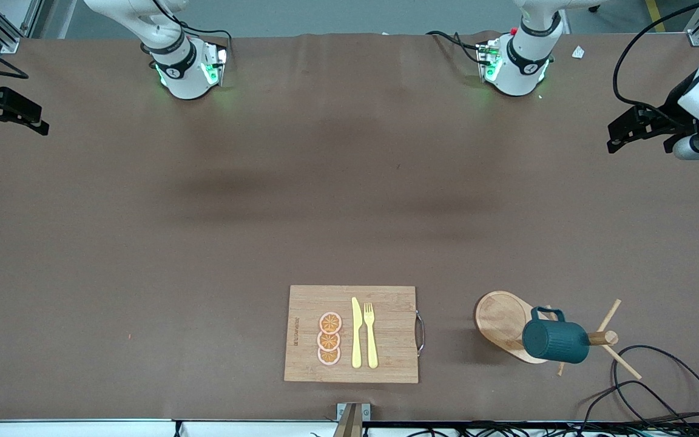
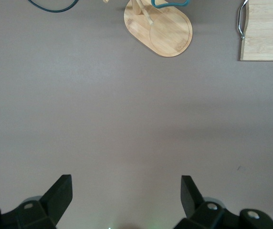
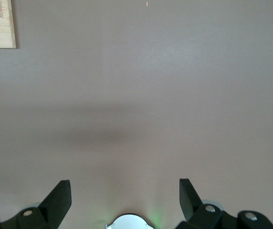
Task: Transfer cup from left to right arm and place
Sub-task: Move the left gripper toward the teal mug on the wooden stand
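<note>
The cup, dark teal and ribbed, hangs on its side from a peg of the wooden peg rack, near the front camera toward the left arm's end of the table. Only its handle shows in the left wrist view, above the rack's oval base. My left gripper hangs high over bare table, open and empty, well apart from the rack. My right gripper is also open and empty, high over bare table. Both hands show in the front view, at its side edges; so do the arm bases.
A wooden cutting board with a yellow knife, fork and orange slices lies beside the rack, toward the right arm's end. Black cables loop by the rack. The black devices at both table ends are my grippers.
</note>
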Robot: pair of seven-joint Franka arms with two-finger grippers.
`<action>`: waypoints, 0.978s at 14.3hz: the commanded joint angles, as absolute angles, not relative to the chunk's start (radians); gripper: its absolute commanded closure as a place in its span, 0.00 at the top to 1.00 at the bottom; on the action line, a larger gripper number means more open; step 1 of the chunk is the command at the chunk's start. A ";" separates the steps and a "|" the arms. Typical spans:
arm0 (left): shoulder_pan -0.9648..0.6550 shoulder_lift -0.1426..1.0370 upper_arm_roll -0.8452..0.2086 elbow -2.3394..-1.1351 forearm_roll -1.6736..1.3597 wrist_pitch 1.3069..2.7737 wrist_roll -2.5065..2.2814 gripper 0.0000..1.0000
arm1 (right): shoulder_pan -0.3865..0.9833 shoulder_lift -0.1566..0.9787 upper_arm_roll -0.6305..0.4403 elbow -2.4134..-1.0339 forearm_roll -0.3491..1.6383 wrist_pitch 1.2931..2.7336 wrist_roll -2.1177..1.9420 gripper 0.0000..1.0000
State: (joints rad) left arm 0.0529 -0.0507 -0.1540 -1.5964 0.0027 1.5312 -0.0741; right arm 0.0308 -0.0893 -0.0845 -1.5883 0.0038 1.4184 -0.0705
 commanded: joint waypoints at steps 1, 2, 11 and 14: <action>0.055 -0.051 -0.155 -1.575 -0.008 1.516 -0.080 1.00 | 0.034 -0.118 -0.087 -1.612 0.011 1.421 -0.081 1.00; 0.055 -0.048 -0.155 -1.575 -0.006 1.516 -0.081 1.00 | 0.032 -0.118 -0.087 -1.612 0.009 1.419 -0.081 1.00; 0.101 0.084 -0.123 -1.497 -0.126 1.647 -0.219 1.00 | 0.031 -0.118 -0.087 -1.614 -0.003 1.417 -0.084 1.00; 0.106 0.190 -0.118 -1.428 -0.192 1.730 -0.345 1.00 | 0.029 -0.118 -0.087 -1.614 -0.003 1.417 -0.083 1.00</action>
State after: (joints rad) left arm 0.1064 0.1033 -0.1225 -1.5132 -0.1521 1.7059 -0.2725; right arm 0.0307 -0.0893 -0.0868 -1.5883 0.0033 1.4160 -0.0711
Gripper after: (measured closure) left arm 0.000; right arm 0.000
